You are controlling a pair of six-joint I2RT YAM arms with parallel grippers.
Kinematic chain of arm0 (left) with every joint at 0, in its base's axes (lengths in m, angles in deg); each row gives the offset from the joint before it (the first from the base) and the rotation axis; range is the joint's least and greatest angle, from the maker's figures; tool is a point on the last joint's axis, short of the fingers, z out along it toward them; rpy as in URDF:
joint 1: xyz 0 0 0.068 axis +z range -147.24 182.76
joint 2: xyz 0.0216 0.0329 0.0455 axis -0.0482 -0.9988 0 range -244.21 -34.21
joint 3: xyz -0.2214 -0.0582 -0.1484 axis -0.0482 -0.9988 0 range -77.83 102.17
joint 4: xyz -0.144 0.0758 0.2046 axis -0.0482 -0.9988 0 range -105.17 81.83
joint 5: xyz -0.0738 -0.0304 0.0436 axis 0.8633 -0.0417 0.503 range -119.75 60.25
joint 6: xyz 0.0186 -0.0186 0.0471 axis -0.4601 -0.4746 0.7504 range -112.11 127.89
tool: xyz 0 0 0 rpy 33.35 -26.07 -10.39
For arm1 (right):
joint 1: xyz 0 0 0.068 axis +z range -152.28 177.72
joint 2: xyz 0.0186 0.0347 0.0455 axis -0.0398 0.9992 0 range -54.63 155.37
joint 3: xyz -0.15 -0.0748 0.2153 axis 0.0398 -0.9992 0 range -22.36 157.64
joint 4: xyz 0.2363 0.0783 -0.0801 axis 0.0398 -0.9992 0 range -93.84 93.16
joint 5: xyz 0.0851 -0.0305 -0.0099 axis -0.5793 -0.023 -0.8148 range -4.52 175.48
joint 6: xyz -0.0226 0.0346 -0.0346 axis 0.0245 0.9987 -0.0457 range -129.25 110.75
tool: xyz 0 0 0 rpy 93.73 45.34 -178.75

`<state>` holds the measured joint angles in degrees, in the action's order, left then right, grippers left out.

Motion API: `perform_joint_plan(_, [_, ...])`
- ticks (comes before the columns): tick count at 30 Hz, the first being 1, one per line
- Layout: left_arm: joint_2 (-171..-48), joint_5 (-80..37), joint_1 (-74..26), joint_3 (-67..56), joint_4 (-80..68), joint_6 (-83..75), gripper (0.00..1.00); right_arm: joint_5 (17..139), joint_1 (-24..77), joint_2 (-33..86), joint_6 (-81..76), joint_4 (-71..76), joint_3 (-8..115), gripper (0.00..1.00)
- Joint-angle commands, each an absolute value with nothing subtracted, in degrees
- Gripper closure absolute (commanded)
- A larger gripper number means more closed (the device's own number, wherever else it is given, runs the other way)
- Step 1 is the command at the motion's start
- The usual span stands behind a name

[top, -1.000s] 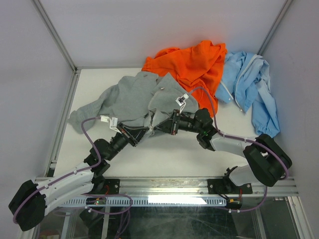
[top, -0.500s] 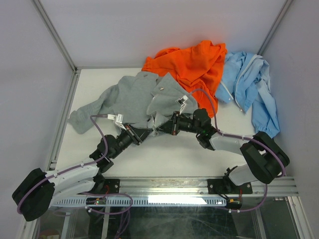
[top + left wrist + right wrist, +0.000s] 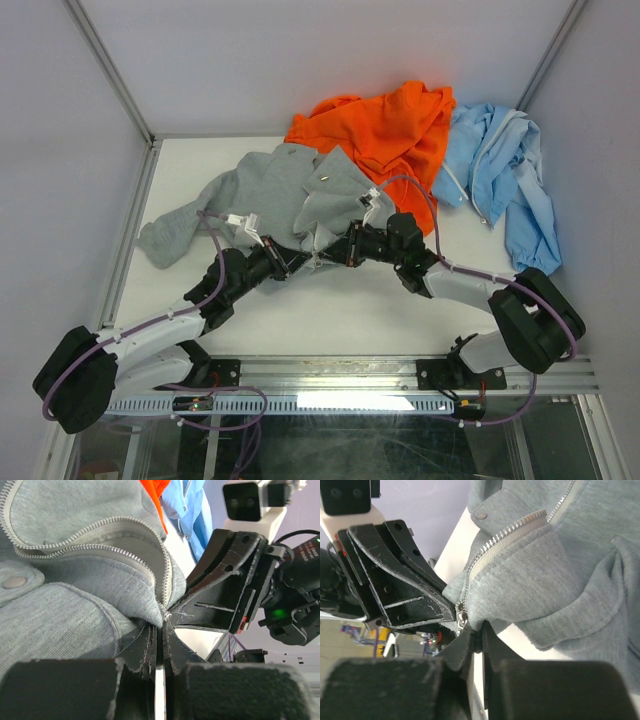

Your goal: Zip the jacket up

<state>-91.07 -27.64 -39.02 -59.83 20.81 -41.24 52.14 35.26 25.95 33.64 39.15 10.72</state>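
Nearest the bases, bare white table [image 3: 330,320] is seen. Just beyond it the two arms are angled inward until their tips meet at one spot on the near hem [image 3: 125,622] of the grey jacket [image 3: 285,185]. The left gripper [image 3: 290,262] is brought in from the left with its fingers pressed together, and grey fabric is pinched between them right at the foot of the zipper [image 3: 161,565]. The right gripper [image 3: 337,255] is closed the same way from the other side, and is judged to be clamped on the opposite edge of that hem. The small metal slider [image 3: 462,616] is caught between the two sets of tips, touching both. Which pair actually has it cannot be told, and neither arm is clearly nearer. From that point the zipper's long axis runs away from the grippers, toward the far side of the table. The teeth are spread open above the slider, with a snap button [image 3: 481,515] set beside the track. So the slider is at the bottom and the whole track is left to close. The pull is judged to go away from the bases, with the hem held down. Farther back, a bright orange garment [image 3: 385,125] overlaps the jacket's far edge, and a light blue jacket [image 3: 500,170] lies just right of that.
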Motion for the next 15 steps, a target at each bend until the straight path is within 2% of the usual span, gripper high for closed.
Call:
perform_joint_plan(1, [-94.1,-17.8,-34.8,-56.0,14.0,-43.3,1.0,55.8,35.3,22.1,22.9,37.9,15.6,0.84])
perform_joint_plan(5, [-95.6,-15.8,-33.3,-53.0,11.5,-42.9,1.0,61.5,35.3,18.0,14.8,26.9,16.1,0.61])
perform_joint_plan(7, [-95.9,-15.4,-33.1,-51.7,10.2,-42.4,1.0,63.4,35.4,15.8,11.2,22.9,15.9,0.53])
perform_joint_plan(11, [-95.4,-14.6,-32.8,-50.2,7.5,-41.5,1.0,65.5,36.6,11.9,3.1,15.4,16.0,0.47])
perform_joint_plan(15, [-94.7,-13.9,-32.8,-49.0,5.0,-40.9,1.0,71.1,42.0,7.6,-7.2,10.3,15.9,0.45])
